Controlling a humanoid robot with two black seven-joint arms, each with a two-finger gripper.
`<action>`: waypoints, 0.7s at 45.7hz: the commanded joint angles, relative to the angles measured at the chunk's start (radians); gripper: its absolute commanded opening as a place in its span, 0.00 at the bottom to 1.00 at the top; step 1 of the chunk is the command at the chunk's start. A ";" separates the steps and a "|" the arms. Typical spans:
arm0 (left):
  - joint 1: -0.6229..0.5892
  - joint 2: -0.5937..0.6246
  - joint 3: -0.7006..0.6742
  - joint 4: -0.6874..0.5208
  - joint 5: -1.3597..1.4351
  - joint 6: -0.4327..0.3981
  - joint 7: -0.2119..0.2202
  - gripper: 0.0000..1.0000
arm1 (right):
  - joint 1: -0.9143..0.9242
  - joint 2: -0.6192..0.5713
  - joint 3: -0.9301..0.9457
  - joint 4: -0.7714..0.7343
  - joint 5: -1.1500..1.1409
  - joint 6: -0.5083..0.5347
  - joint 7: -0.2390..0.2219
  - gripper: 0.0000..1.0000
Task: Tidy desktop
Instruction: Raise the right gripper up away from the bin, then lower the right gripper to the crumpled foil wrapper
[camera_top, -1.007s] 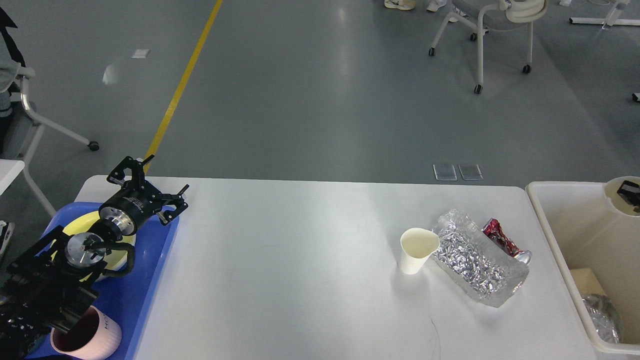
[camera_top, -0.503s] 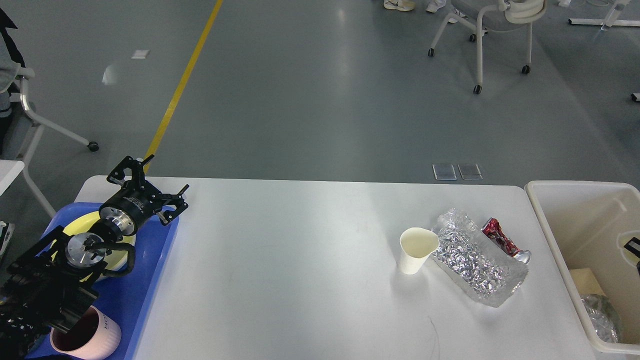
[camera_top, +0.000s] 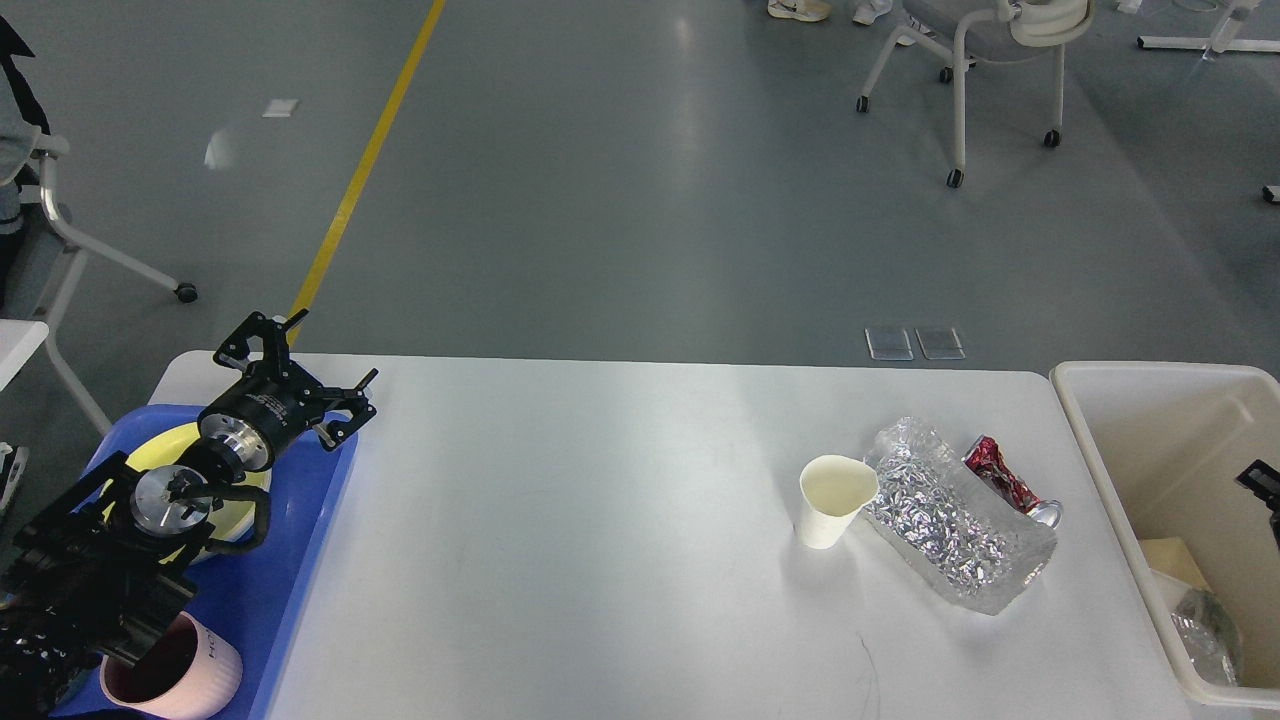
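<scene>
On the right half of the white surface (camera_top: 600, 520): paper cup (camera_top: 835, 500) upright, touching a crumpled foil bag (camera_top: 955, 530), with a crushed red can (camera_top: 1005, 485) just beyond the bag's far side. Long axis of the bag running diagonally, from far-left to near-right, toward the cream bin (camera_top: 1100, 470) standing against the right edge. Bin holding scraps, among them something silvery at its near end.

Right end effector (camera_top: 1262, 485): only a small dark part visible at the frame's right edge, over the bin; fingers not distinguishable, so grip state cannot be told. Left end effector (camera_top: 300, 375): fingers spread wide and empty, poised above the far corner of the blue tray (camera_top: 300, 560) at the surface's left end. Tray carrying a yellow plate (camera_top: 235, 500) and a pink mug (camera_top: 175, 675), both partly hidden by the arm.

Governing relation: remaining clutter lies to the left of the right end effector and near it, well apart from the left one across bare surface. Right arm judged the nearer for the cup, bag or can. Likely requirement: approach across the bag's short width, or onto the cup first, as the item nearest the surface's middle.
</scene>
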 joint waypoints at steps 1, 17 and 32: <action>0.000 0.000 0.000 0.000 0.000 0.000 0.000 1.00 | 0.090 0.019 -0.003 0.002 0.000 0.003 0.000 1.00; 0.000 0.000 0.000 0.000 0.000 0.000 0.000 1.00 | 0.518 0.132 -0.063 0.049 -0.003 0.191 -0.008 1.00; 0.000 0.000 0.000 0.000 0.000 0.000 0.000 1.00 | 1.052 0.134 -0.139 0.730 -0.006 0.435 -0.008 1.00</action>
